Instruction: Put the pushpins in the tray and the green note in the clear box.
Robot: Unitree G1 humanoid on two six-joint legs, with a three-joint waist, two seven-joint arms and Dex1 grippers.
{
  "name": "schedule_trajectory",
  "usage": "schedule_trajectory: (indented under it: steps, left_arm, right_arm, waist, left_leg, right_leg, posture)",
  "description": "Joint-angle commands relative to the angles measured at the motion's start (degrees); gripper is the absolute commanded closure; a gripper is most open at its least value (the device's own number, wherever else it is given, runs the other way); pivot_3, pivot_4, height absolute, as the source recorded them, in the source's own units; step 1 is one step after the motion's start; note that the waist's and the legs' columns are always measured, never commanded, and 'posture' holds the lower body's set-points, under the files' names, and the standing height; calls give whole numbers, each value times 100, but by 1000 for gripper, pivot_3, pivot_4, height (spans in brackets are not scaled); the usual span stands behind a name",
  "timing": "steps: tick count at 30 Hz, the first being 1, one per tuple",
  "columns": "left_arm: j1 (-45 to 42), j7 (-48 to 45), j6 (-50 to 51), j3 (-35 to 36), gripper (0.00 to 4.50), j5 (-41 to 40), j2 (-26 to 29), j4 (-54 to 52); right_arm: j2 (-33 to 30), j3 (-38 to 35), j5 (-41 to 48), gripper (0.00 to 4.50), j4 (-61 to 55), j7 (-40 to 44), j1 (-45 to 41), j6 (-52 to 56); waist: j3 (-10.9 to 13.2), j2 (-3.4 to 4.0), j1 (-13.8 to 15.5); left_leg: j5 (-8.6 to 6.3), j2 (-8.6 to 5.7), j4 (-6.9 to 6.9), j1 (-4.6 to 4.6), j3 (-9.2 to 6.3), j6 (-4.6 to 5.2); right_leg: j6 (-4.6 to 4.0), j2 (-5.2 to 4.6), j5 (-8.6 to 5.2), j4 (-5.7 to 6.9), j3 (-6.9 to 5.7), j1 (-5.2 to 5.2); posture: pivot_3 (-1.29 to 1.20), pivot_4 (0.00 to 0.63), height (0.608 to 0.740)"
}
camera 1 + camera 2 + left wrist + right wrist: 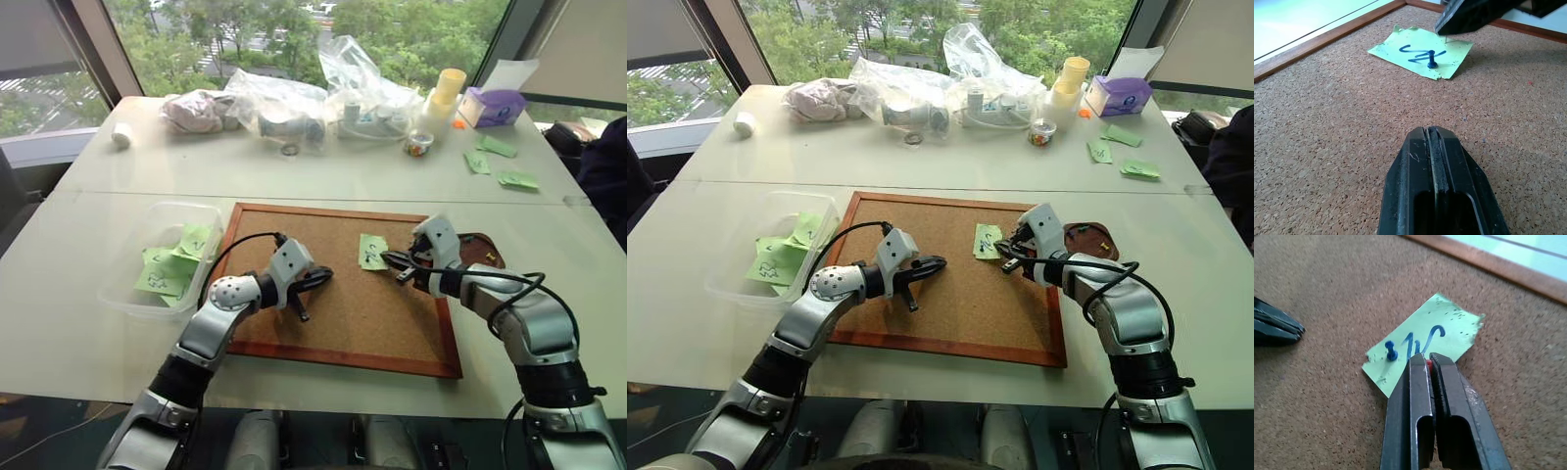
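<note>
R end effector (1426, 363) is clamped on a red pin (1428, 363); only a sliver of red shows btwn the fingers, the needle tip pokes out below in the left wrist view. It sits just above the note (372, 252), near the cork board's (343, 313) right edge. L end effector (1432, 142) has its fingers together, empty, over mid-board and pointing at the note.

Blue pin (1391, 351) is stuck in the note, so the paper is pinned to the cork at that one point. Tray (1089, 240) is on the bench just off the board's right edge, w/ a small yellow bit in it, prob a pin. Box (147, 294) is on the bench by the board's left edge, several green notes inside.

Handling, my read:
- Pins: tiny, stiff, smooth plastic heads, sharp. Easy to twist or shoot out of the pinch. Grab blue across the waist of the head, pull straight up off the cork.
- Note: thin, limp, light, edges already ragged w/ pin holes. Will tear if dragged w/ the blue pin in. Once free, pinch a curled edge or corner; it'll lie flat on rough cork so may need a slide to lift.
</note>
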Motion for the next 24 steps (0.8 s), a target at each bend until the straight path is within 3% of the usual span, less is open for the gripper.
schedule_trajectory:
  steps: [1, 9, 20, 24]
  left_arm:
    - [203, -24, 209, -182, 4500, 189, 63, 272]
    - [197, -37, 154, -202, 4500, 216, 47, 309]
    - [143, -79, 107, -189, 4500, 229, 47, 358]
    - [130, -92, 101, -180, 4500, 232, 52, 374]
  right_arm:
    - [-245, -613, 99, 4475, -96, -91, -92, 4]
    - [-677, -1281, -180, 4475, 831, -194, 263, -373]
    - [-736, -1280, -273, 4475, 1258, -91, 563, -702]
    - [-748, -1335, -257, 3159, 1278, -129, 532, -713]
  waist:
    - [0, 0, -5]
    - [0, 0, -5]
    - [-6, 10, -10]
    - [-6, 10, -11]
  left_leg:
    - [-1, 0, 0, 1, 0, 1]
    - [-1, -2, -1, 6, 3, 2]
    - [-5, -1, -1, 13, 4, 9]
    - [-1, -1, -1, 13, 5, 2]
  right_leg:
    - [0, 0, 0, -1, 0, 1]
    - [0, 1, 0, -1, 0, 6]
    - [0, 1, 0, 0, 0, 10]
    - [0, 1, 0, 0, 0, 10]
  posture:
    - [0, 150, 740]
    - [0, 150, 740]
    - [0, 150, 740]
    - [0, 150, 740]
